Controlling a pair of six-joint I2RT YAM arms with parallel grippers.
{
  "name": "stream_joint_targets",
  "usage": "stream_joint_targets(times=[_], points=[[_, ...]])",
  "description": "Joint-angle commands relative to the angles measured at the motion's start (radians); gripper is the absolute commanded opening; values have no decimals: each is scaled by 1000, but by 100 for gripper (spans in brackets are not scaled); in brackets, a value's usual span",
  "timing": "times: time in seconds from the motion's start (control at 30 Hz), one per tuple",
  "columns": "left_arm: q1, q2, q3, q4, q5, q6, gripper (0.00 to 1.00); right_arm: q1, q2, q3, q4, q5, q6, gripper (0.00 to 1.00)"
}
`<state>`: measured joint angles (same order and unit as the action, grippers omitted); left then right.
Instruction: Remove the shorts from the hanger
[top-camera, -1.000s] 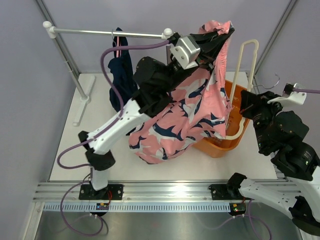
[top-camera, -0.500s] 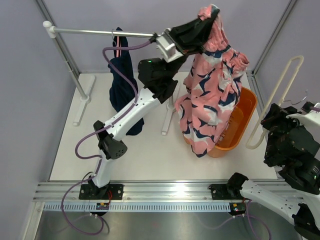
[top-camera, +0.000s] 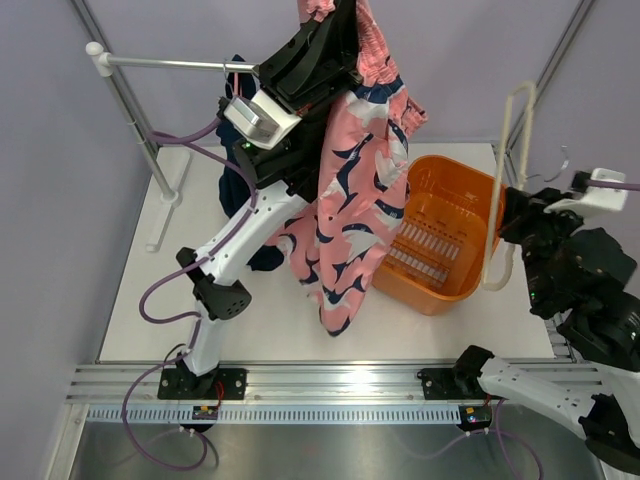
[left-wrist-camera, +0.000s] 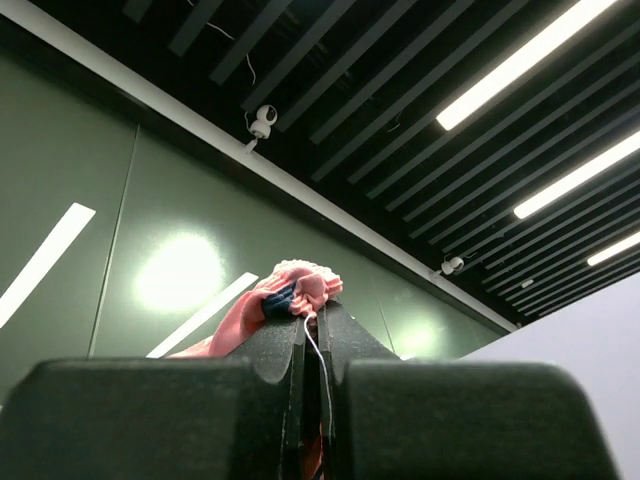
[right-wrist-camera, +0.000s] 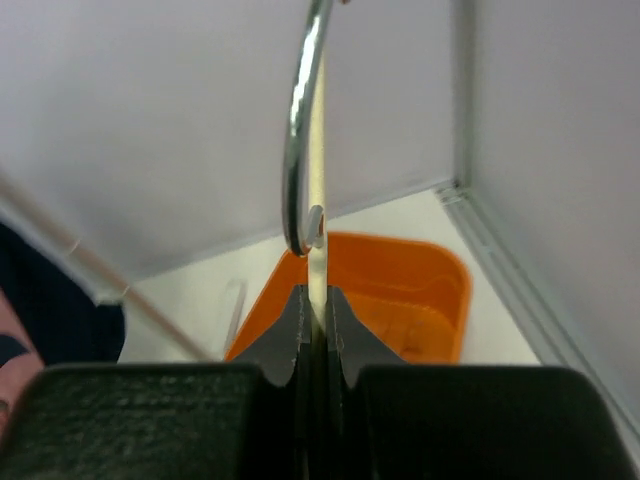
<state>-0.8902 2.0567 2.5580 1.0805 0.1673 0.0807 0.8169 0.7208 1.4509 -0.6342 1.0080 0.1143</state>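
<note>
Up at far centre, pinched tight in left gripper (top-camera: 340, 20): pink cloth shorts with navy-and-white blotches (top-camera: 355, 170), dangling clear of the hanger, just left of orange plastic basket (top-camera: 425, 298). Far left, plain dark navy cloth shorts (top-camera: 230, 190) under metal rail (top-camera: 170, 65). At right, right gripper (right-wrist-camera: 313, 310) clamped on cream plastic hanger (right-wrist-camera: 317, 270).

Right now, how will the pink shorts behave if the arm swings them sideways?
Likely floppy: the pink shorts hang in long folds from the left gripper. Probably light, since one pinch carries them. May sway when moved.
</note>
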Motion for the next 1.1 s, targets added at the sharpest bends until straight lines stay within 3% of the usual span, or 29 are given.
stream_joint_targets(times=[0.0,0.1,0.37,0.57,0.77,0.93,1.07], points=[[2,23,30,75,-40,34,0,1,55,3,-140,-348,107,0],[2,22,28,64,-34,66,0,1,54,-14,-192,-546,136,0],[33,16,2,33,-54,82,0,1,-122,92,-341,-819,211,0],[46,25,-33,22,-109,90,0,1,-210,103,-365,-691,234,0],[82,95,25,15,-163,64,0,1,-236,37,-317,-784,217,0],[100,97,-2,30,-215,30,0,2,-198,94,-444,-440,281,0],[103,99,2,25,-215,34,0,1,-185,112,-510,-295,367,0]])
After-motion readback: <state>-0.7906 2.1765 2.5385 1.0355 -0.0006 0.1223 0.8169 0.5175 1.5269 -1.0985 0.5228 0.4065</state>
